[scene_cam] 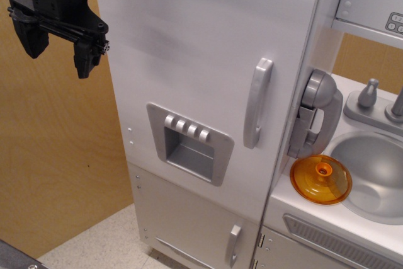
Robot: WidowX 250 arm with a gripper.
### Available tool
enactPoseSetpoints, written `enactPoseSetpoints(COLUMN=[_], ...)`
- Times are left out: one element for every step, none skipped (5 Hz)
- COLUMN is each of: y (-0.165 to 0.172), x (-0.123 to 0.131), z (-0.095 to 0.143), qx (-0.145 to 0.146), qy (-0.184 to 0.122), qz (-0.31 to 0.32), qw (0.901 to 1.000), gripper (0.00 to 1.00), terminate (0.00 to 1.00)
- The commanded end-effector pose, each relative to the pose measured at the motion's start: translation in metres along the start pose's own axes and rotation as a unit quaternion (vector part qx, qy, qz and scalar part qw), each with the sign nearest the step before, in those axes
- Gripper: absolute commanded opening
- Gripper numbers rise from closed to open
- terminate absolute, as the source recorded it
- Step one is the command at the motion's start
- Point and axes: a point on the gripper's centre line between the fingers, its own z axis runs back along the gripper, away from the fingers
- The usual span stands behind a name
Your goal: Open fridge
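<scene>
The tall white toy fridge (195, 61) fills the middle of the view. Its large door is shut, with a vertical silver-grey handle (257, 102) near its right edge and a recessed grey four-button dispenser (189, 145) below the middle. My black gripper (58, 51) hangs at the upper left, beside the fridge's left edge and far from the handle. Its two fingers (83, 60) point down, stand apart and hold nothing.
A smaller lower door with a short handle (233, 245) sits under the big door. To the right stand a grey toy phone (315, 114), an orange lid (320, 179), a grey sink (371, 168) and a faucet (378, 102). A wooden wall (56, 155) is at the left.
</scene>
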Motion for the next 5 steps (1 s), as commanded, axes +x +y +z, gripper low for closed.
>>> enactPoseSetpoints(y=[0.000,-0.039,-0.074,-0.112,-0.146], x=[0.000,-0.002,0.000,0.000,0.002], z=[0.000,0.004,0.012,0.023,0.030], qx=[0.000,-0.020,-0.051,-0.087,-0.106], qy=[0.000,-0.031,-0.036,-0.035,-0.067], qz=[0.000,-0.034,-0.053,-0.068,-0.080], qw=[1.0000,0.9987,0.9966,0.9932,0.9889], gripper=[1.00,1.00,1.00,1.00,1.00], terminate=[0.00,0.00,0.00,0.00,0.00])
